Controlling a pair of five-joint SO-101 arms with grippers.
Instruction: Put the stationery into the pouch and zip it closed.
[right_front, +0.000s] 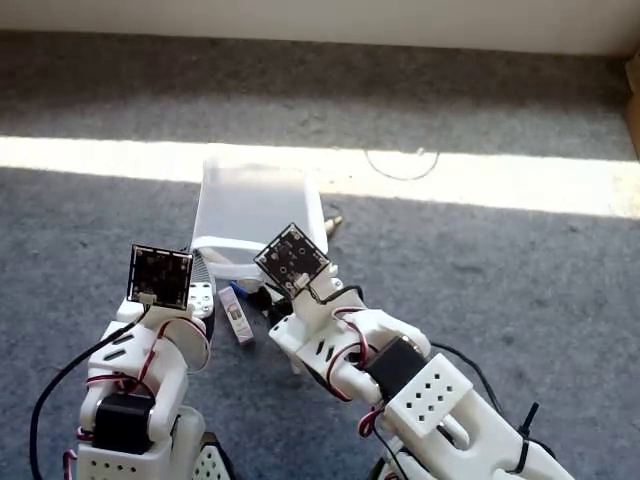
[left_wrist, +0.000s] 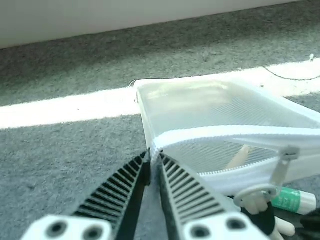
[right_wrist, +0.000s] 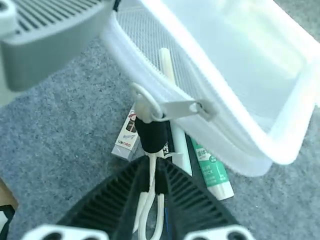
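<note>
high / risk: eraser (right_front: 238, 318) lies on carpet (right_front: 500, 300) just below pouch (right_front: 255, 205), outside it; zipping now would likely shut it out.
high / pouch: translucent white, on the carpet, centre of frame.
left wrist / risk: left claw (left_wrist: 154, 159) pinches only the pouch's corner tip, jaws almost together on it. The hold is thin, so a hard tug on the zip could slip it free and drag the pouch.
left wrist / pouch: right half of frame; mesh front, white zip band, mouth looks open. Pale stick (left_wrist: 240, 156) shows inside through the mesh. Zip pull (left_wrist: 284, 167) lower right, glue stick (left_wrist: 292, 199) below it, outside.
right wrist / risk: right claw (right_wrist: 154, 175) clamps the white cord (right_wrist: 144, 212) off the zip pull, jaws narrow. The thin cord could slide through, or pull askew and jam the zip.
right wrist / pouch: upper right of frame, mouth gaping; glue stick and eraser lie on the carpet at its edge, centre of frame.
</note>
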